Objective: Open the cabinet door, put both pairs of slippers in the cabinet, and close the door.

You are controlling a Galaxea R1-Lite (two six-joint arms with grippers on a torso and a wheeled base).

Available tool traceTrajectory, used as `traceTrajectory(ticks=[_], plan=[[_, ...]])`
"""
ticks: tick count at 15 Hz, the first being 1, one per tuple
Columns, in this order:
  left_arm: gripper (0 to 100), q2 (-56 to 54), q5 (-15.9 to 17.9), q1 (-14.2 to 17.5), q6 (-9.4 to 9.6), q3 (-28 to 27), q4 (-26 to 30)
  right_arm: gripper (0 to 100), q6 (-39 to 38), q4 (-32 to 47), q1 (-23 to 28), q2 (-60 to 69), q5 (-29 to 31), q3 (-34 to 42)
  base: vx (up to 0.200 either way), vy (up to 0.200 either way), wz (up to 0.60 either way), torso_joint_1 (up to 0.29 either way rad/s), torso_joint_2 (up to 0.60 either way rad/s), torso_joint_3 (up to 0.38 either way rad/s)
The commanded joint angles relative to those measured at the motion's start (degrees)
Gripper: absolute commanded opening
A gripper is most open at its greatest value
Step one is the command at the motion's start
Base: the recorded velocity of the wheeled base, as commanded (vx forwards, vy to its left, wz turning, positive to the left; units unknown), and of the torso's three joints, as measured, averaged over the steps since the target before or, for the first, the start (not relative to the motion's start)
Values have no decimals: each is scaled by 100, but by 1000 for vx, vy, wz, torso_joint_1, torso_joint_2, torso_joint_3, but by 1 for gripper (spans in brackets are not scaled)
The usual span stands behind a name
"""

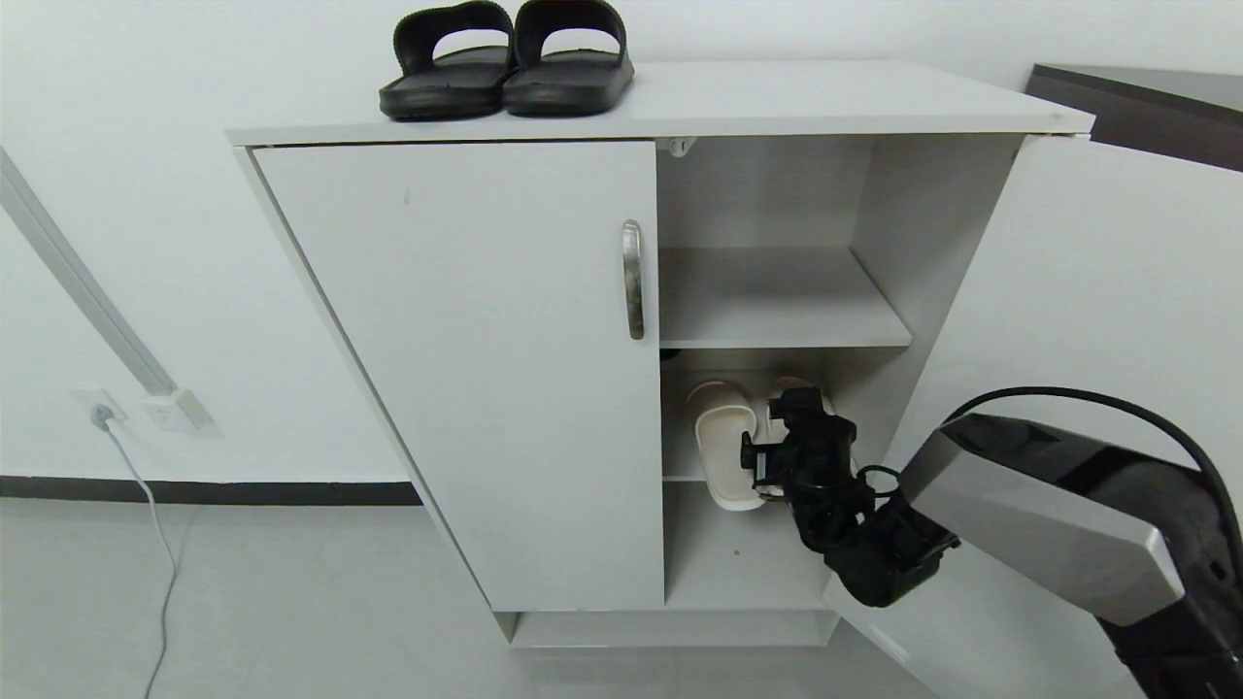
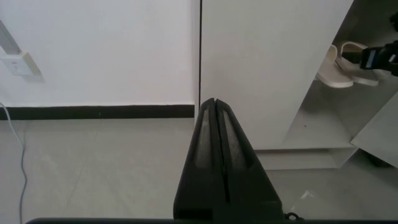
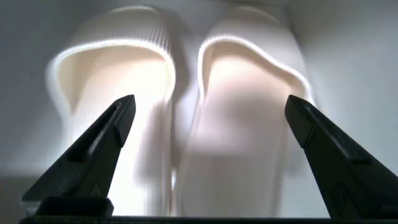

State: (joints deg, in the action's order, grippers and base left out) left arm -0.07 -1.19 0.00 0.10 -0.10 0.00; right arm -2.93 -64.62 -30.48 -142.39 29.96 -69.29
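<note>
Right wrist view puts the right tool (image 3: 210, 101) closest, its dark fingers spread wide and holding nothing. Just beyond them the pair of cream moulded foam slippers (image 3: 149, 68) lies side by side on the middle shelf (image 1: 685, 478) of the white two-door cabinet (image 1: 466, 388), behind its open right door (image 1: 1117, 291). The left tool (image 2: 215, 106) hangs low in front of the closed left door, fingers pressed together and empty. Farthest off, the pair of black rubber slide slippers (image 1: 505, 63) sits on the cabinet top, the two touching. They look light and springy, with soles likely to flex. A squeeze across both together at the straps seems safest, since one may slip free.
</note>
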Motion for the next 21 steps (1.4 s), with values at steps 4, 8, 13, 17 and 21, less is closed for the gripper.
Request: traceTrajectory(ticks=[4,8,13,17,21], plan=[[0,7,58,0,8,1,0,100,-15,-1325,-696,1248,1,2297,0,0,0,0,0,0],[0,7,111,0,-1,1,0,100,-24,-1351,-837,1257,18,2412,0,0,0,0,0,0],[0,7,111,0,-1,1,0,100,-33,-1360,-916,1257,18,2464,-200,0,0,3,2,1],[0,7,102,0,-1,1,0,100,-33,-1457,-934,1248,18,2552,0,0,0,0,0,0],[0,7,102,0,8,1,0,100,-33,-1457,-969,1222,18,2552,0,0,0,0,0,0]])
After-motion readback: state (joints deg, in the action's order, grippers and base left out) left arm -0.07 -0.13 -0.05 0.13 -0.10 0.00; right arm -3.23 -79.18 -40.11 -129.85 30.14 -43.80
